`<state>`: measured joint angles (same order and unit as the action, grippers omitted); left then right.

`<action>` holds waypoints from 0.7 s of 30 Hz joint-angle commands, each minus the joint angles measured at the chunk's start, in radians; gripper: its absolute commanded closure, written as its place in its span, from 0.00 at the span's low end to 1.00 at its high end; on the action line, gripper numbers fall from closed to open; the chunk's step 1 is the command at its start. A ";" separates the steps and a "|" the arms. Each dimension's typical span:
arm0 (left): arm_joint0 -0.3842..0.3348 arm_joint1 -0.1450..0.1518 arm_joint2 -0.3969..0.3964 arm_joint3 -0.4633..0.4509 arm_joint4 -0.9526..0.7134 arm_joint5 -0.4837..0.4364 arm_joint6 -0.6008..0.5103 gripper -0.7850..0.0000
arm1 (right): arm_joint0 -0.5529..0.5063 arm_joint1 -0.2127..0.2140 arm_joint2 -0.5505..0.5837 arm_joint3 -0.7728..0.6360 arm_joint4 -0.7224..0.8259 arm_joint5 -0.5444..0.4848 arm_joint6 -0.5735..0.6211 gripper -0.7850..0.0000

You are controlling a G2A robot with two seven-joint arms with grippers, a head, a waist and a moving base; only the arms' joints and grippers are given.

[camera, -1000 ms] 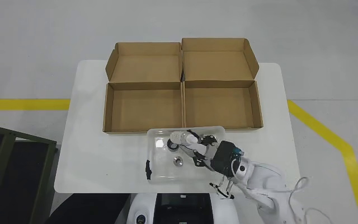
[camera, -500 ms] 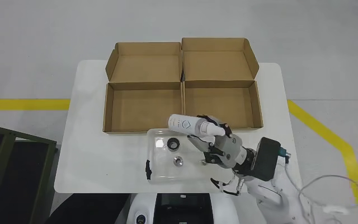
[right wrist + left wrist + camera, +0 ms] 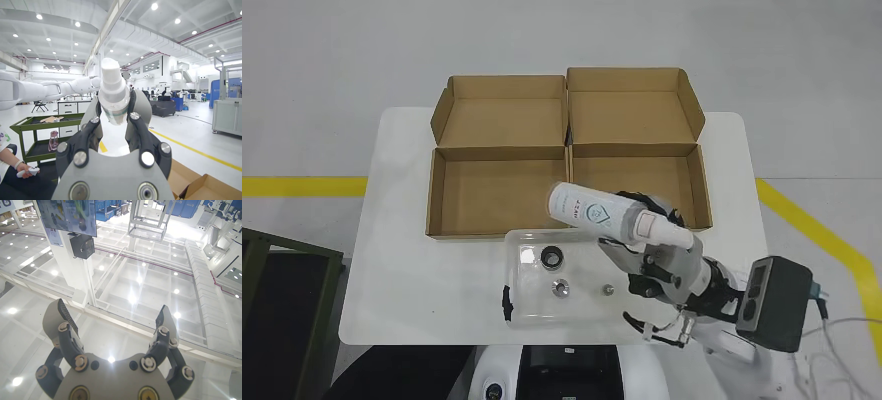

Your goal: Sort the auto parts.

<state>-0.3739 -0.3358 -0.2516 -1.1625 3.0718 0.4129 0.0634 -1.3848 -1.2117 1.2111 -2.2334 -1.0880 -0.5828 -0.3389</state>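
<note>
White table [image 3: 392, 250], rounded corners. Far half: 2 open cardboard boxes, left box [image 3: 498, 195] & right box [image 3: 637, 190], touching side by side, lids flapped back. Near edge, approx centre: clear plastic tray [image 3: 532, 300], up against boxes' front walls.

A pink bottle [image 3: 53, 140] stands on the lower shelf of a green cart [image 3: 22, 144].

A grey floor [image 3: 322, 60] carries yellow lines [image 3: 302, 186]; a green cart [image 3: 47, 124] stands under a white ceiling [image 3: 132, 28] with round lamps [image 3: 154, 6].
</note>
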 commanded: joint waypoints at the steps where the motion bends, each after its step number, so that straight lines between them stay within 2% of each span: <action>1: 0.000 0.000 0.000 0.000 0.000 0.000 0.000 0.00 | 0.007 -0.002 -0.006 0.002 -0.008 -0.001 -0.020 1.00; 8: 0.000 0.000 0.000 0.000 0.000 0.000 0.000 0.00 | 0.004 -0.003 -0.025 0.048 -0.049 -0.012 -0.026 1.00; 21: 0.000 0.000 0.000 0.000 0.000 0.000 0.000 0.00 | -0.036 0.006 -0.015 0.184 -0.054 -0.005 0.167 1.00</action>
<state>-0.3739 -0.3358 -0.2516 -1.1625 3.0718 0.4129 0.0634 -1.4195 -1.2067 1.1939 -2.0632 -1.1385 -0.5909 -0.1885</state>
